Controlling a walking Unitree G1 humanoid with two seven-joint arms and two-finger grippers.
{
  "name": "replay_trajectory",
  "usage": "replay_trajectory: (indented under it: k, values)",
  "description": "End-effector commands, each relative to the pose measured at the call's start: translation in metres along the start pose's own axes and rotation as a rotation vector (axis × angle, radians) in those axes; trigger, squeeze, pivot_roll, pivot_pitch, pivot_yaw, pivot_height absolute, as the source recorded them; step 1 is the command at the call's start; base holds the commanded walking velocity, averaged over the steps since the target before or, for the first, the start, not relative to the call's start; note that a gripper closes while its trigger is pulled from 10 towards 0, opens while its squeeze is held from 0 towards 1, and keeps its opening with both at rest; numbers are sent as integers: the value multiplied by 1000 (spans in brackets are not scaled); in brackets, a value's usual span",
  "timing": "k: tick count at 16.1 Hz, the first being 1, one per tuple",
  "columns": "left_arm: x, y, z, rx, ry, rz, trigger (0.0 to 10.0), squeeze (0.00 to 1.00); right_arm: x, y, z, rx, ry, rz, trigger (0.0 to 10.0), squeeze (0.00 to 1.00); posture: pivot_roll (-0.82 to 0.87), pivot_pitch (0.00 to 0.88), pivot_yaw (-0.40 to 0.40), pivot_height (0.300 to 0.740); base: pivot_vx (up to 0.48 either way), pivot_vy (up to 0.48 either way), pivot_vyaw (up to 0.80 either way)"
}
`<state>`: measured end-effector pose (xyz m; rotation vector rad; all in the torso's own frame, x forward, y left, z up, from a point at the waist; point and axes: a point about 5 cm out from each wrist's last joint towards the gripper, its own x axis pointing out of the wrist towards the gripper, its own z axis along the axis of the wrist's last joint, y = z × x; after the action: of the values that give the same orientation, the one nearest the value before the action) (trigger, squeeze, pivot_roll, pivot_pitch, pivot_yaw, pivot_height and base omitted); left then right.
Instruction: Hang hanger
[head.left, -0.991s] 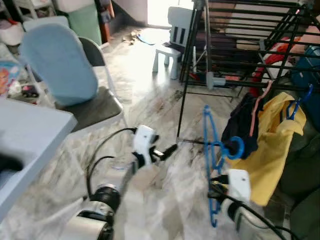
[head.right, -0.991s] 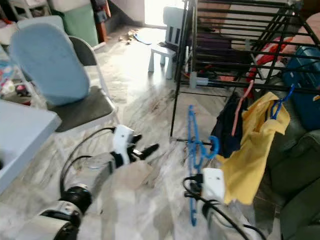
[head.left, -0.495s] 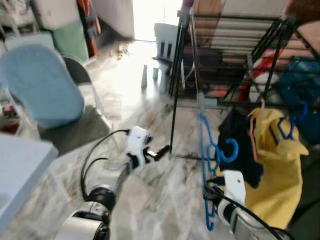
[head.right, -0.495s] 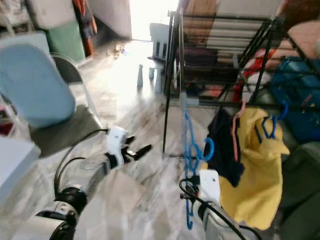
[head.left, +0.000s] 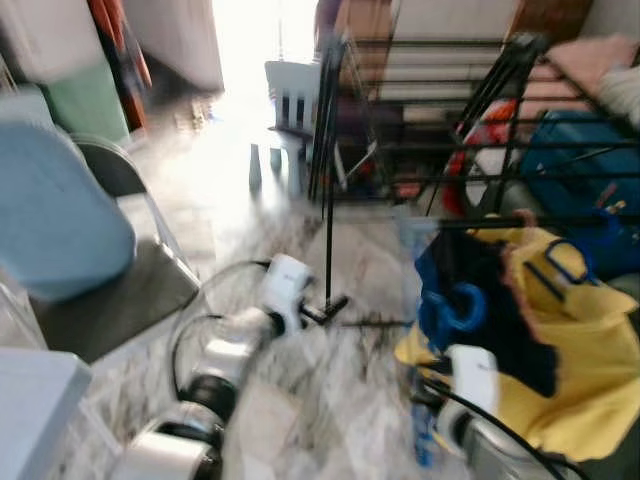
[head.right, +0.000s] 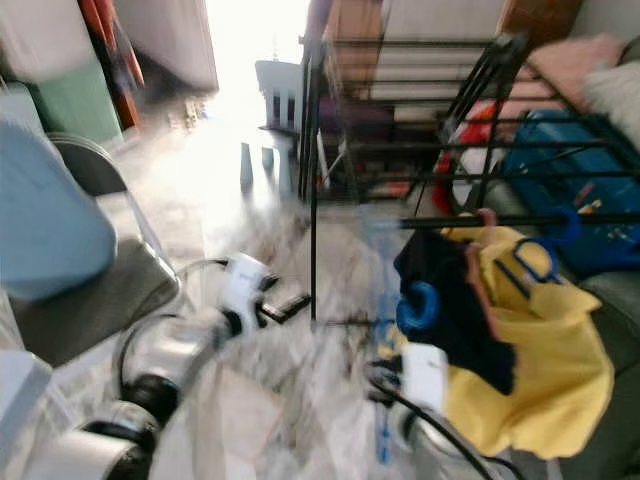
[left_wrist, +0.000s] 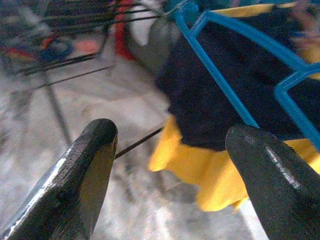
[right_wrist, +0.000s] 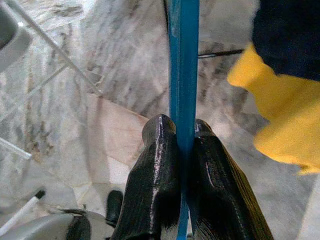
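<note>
Right pincer: fingers clenched on a thin bar of the blue hanger, which runs straight between them; in the head views this sits at lower centre-right, blurred. Judgement: an edge-on grip on the lower frame leaves the hook free above for the rail. The hook shows just in front of the dark garment and yellow garment hanging on the black drying rack, right half of frame; hanger not yet on a rail, as far as the blur allows. Left pincer: released, fingers spread wide, nothing between them, held forward at centre-left near the rack's leg, probably standing by. Grey chair with blue cushion at left, marble floor below. No readable writing or labels anywhere.
</note>
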<state>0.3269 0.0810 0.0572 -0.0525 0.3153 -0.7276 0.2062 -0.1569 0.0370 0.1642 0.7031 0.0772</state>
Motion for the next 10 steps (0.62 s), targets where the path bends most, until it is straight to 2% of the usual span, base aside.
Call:
replay_trajectory:
  k: [1, 3, 10]
  values:
    - [7, -10, 4, 8, -12, -31, 10000, 0, -2, -7, 6, 0, -21, -26, 10000, 0, -61, 0, -31, 740, 0, 0, 0]
    - [7, -11, 4, 11, -15, -46, 10000, 0, -1, -9, 8, -6, -22, -24, 10000, 0, -60, 0, -30, 740, 0, 0, 0]
    - [7, -13, 4, 2, -20, -67, 10000, 0, -2, -13, 11, -17, -48, -58, 10000, 0, -64, 0, -29, 740, 293, 0, 0]
